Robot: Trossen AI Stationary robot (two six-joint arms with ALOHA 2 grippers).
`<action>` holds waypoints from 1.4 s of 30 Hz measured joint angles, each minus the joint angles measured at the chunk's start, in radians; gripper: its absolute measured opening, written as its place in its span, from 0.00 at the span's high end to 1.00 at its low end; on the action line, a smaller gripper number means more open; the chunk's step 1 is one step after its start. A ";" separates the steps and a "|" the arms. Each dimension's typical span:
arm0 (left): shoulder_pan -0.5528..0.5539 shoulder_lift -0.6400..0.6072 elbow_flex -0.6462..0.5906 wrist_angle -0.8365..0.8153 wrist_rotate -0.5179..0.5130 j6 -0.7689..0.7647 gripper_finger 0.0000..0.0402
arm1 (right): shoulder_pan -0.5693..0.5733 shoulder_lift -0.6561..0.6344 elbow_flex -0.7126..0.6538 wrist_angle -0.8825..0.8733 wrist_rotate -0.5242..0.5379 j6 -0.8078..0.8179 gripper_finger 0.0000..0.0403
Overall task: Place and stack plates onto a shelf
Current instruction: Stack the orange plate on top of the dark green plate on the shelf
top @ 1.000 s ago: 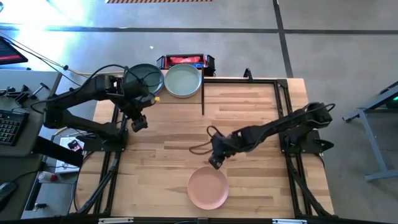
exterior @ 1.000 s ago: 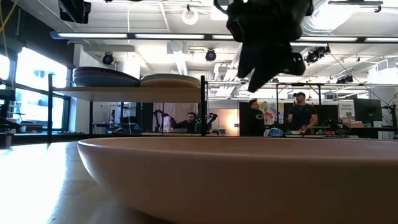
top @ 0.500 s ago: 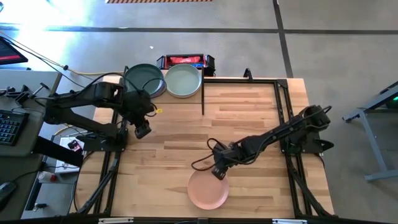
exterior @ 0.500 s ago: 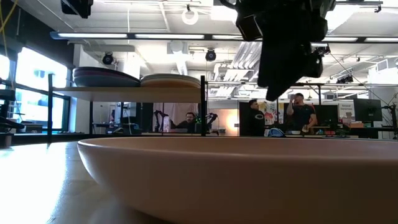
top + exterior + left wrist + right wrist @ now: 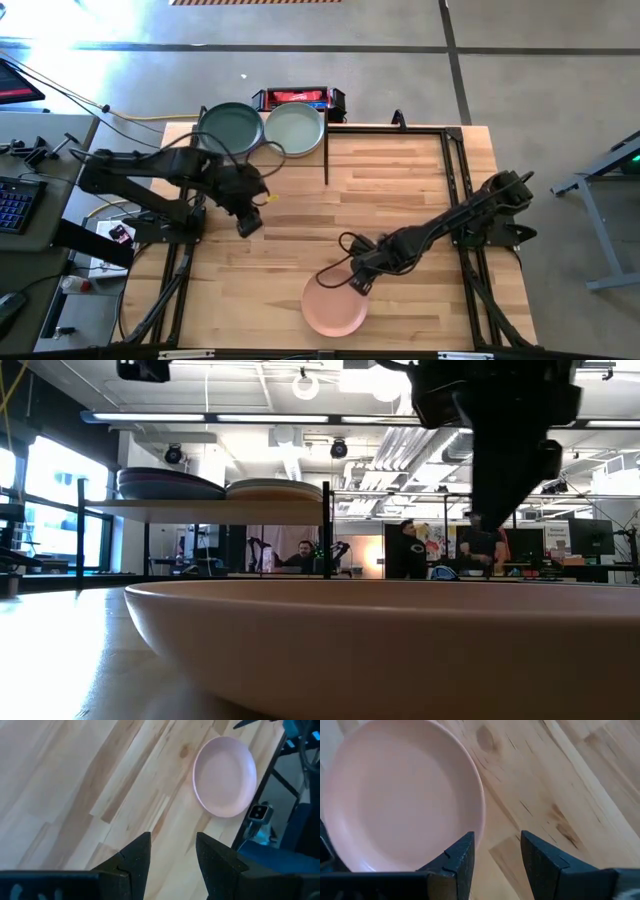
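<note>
While the right hand (image 5: 360,283) hangs just over the far rim of the pink plate (image 5: 335,304) near the bench's (image 5: 400,200) front edge, its fingers (image 5: 457,857) stand apart with nothing between them; the right wrist view shows the rim beside one finger, and whether they touch cannot be told. The left hand (image 5: 248,222) hovers over bare wood toward nine o'clock, fingers (image 5: 135,857) likewise apart and empty. At eleven o'clock the shelf (image 5: 262,150) carries two stacks side by side, a dark teal plate (image 5: 229,126) topping one, a sage green plate (image 5: 295,130) the other. From the low view the plates beneath them merge together and cannot be counted. People stand in the room beyond.
</note>
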 joint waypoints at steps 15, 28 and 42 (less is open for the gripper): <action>-0.114 0.274 0.000 0.085 -0.035 -0.123 0.64 | 0.027 -0.011 0.000 -0.226 -0.012 -0.113 0.65; -0.174 0.479 0.000 0.393 -0.033 -0.260 0.64 | 0.038 -0.185 0.000 -0.379 0.030 -0.215 0.65; -0.187 0.635 0.000 0.502 -0.024 -0.285 0.64 | 0.038 -0.226 0.000 -0.442 0.095 -0.245 0.65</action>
